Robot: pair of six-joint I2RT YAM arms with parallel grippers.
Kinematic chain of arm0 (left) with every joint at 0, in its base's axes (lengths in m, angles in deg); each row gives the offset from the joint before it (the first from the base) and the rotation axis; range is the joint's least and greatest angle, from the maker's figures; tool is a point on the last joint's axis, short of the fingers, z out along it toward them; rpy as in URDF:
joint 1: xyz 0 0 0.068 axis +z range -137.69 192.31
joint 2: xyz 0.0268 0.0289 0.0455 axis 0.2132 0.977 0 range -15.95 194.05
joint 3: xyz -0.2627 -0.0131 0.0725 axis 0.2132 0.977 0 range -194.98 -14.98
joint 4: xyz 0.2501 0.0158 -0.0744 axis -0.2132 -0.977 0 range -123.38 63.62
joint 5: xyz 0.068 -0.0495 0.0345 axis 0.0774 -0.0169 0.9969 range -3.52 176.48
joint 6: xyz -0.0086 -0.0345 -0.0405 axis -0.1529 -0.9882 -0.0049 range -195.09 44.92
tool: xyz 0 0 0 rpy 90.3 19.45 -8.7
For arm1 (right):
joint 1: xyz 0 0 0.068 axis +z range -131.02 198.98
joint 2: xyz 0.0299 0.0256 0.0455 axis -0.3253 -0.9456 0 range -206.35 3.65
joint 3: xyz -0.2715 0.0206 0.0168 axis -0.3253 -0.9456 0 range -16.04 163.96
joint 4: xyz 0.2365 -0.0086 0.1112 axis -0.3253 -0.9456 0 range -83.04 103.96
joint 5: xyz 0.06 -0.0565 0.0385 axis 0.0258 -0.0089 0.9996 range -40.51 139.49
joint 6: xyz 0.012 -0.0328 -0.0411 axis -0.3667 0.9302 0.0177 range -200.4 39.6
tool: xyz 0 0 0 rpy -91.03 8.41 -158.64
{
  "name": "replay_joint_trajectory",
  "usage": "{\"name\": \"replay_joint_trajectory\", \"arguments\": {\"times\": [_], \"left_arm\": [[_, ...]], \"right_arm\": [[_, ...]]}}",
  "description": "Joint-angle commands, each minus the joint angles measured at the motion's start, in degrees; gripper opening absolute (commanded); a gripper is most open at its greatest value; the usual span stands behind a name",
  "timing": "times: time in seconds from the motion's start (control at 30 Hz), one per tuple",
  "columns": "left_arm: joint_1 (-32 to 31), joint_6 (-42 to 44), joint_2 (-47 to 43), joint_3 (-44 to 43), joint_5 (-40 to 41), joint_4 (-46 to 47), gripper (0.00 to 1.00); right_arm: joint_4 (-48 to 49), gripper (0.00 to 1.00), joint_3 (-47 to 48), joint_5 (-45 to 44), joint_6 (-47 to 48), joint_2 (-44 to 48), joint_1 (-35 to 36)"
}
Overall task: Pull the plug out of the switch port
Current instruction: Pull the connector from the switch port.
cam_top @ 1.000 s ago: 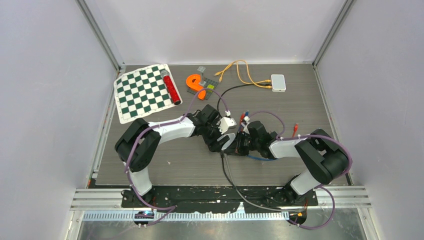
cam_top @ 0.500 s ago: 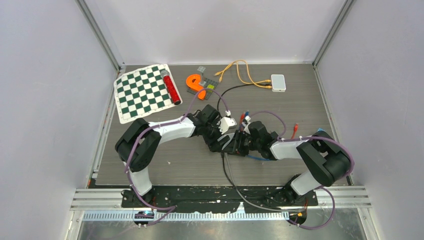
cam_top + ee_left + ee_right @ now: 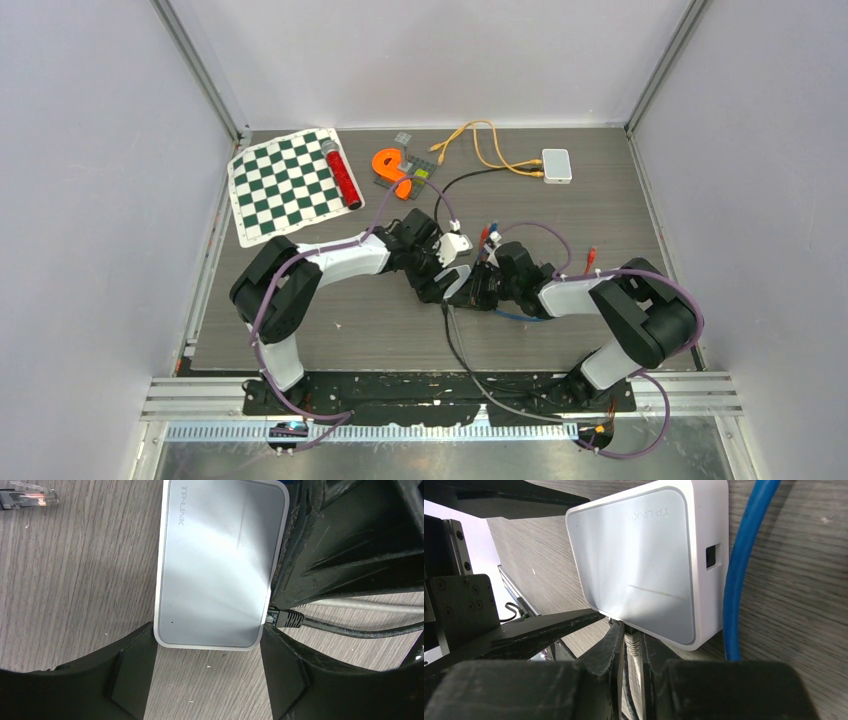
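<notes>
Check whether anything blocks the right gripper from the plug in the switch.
Nothing visible does. The right gripper is closed on the plug right where it enters the switch. The blue cable lies along a different side of the switch, clear of the plug.

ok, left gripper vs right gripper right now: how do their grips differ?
The left gripper clamps the TP-Link switch across its body; the right gripper pinches the grey cable's plug at the switch's edge. The left gripper's jaws stand wide; the right gripper's are nearly closed. Shared: both are shut on something, meeting at the same switch.
</notes>
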Motion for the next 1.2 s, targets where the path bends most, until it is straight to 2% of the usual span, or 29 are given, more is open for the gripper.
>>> {"name": "replay_joint_trajectory", "arguments": {"times": [0.0, 0.27, 1.17], "left_arm": [[-1.2, 0.0, 0.7, 1.9, -5.1, -5.4, 0.45], [-0.6, 0.1, 0.7, 1.1, -4.7, -5.8, 0.46], [0.3, -0.8, 1.5, 0.7, -3.3, -6.2, 0.45]], "right_arm": [[-7.0, 0.05, -1.1, -12.4, 4.0, -2.1, -0.9], [-6.7, 0.05, -2.8, -4.6, 9.3, 0.7, -0.8], [-10.3, 0.05, -4.5, 3.6, 14.4, 2.6, -0.7]]}}
